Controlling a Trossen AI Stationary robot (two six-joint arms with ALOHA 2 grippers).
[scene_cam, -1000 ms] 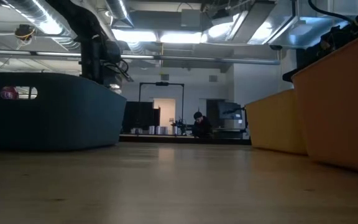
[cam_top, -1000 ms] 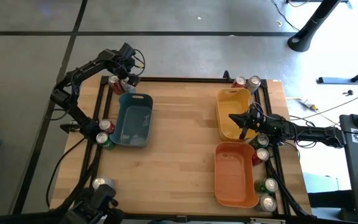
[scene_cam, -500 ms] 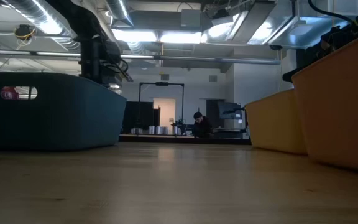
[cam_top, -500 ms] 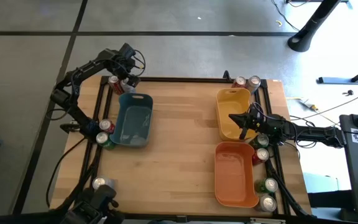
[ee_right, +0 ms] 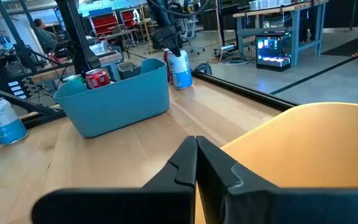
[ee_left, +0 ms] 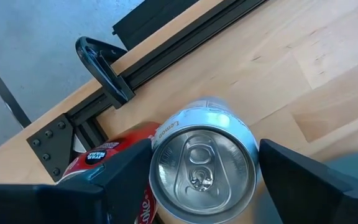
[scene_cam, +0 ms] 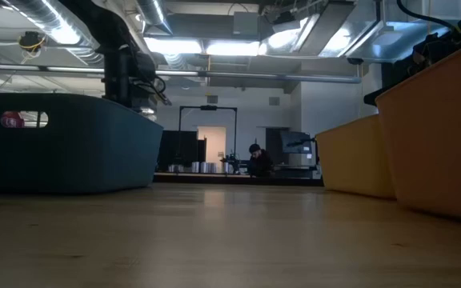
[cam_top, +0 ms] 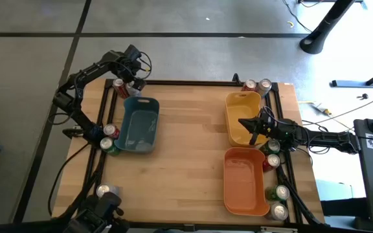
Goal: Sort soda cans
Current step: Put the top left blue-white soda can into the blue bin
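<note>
A silver can [ee_left: 202, 163] with a smooth metal body and a ring-pull top stands upright at the far left corner of the wooden table [cam_top: 186, 136], between the spread fingers of the left gripper [ee_left: 202, 174]; the jaws flank it on both sides, though whether the pads actually touch the can is hard to tell. A red can [ee_left: 107, 163] stands pressed against it, beside the black metal frame rail [ee_left: 166, 53]. Both sit just beyond the far end of the blue-grey bin [cam_top: 138, 124], a rounded plastic tub. Two more cans [cam_top: 109, 137] stand by that bin's left side and another can [cam_top: 103, 190] stands near the front left corner.

Across the table, the right gripper [ee_right: 196, 163] hovers over the rim of the yellow bin [cam_top: 241, 116], its dark fingers pressed together on nothing. The orange bin [cam_top: 243, 181] lies just in front of the yellow one. Several cans [cam_top: 274, 175] line the right edge, and two cans [cam_top: 257, 85] stand at the far right corner.
</note>
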